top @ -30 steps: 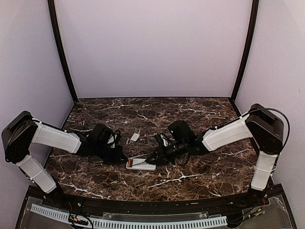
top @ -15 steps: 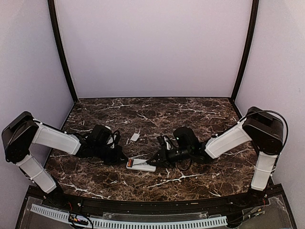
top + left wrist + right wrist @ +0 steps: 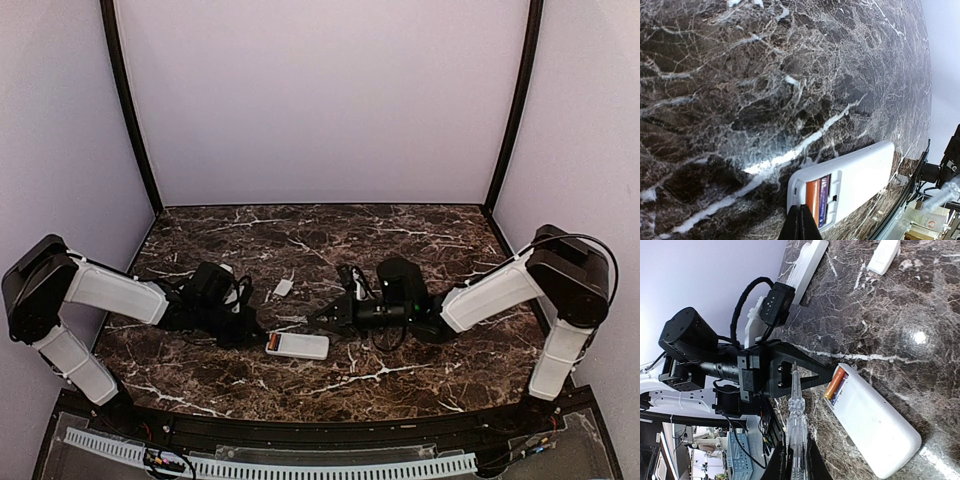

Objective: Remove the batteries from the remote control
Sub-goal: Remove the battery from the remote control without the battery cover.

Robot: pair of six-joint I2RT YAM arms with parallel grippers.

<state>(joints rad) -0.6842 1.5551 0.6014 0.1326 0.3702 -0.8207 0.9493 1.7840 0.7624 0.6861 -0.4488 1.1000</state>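
The white remote [image 3: 297,346] lies face down with its battery bay open. An orange battery [image 3: 812,199] and a purple battery [image 3: 824,200] sit side by side in the bay, and they also show in the right wrist view [image 3: 835,384]. My left gripper [image 3: 256,334] is shut, and its closed tips [image 3: 800,222] touch the bay end of the remote. My right gripper [image 3: 796,460] is shut on a clear plastic pointed tool [image 3: 795,410]. The tool tip hovers just off the remote's far side, apart from it.
A small white battery cover [image 3: 283,288] lies on the dark marble table [image 3: 400,240] behind the remote, and it also shows in the right wrist view [image 3: 884,257]. Purple walls enclose the back and sides. The table's black front rim [image 3: 330,425] runs below the remote.
My right arm has risen a little and flattened, taking the clear tool off the remote. The left gripper and the remote have hardly moved.
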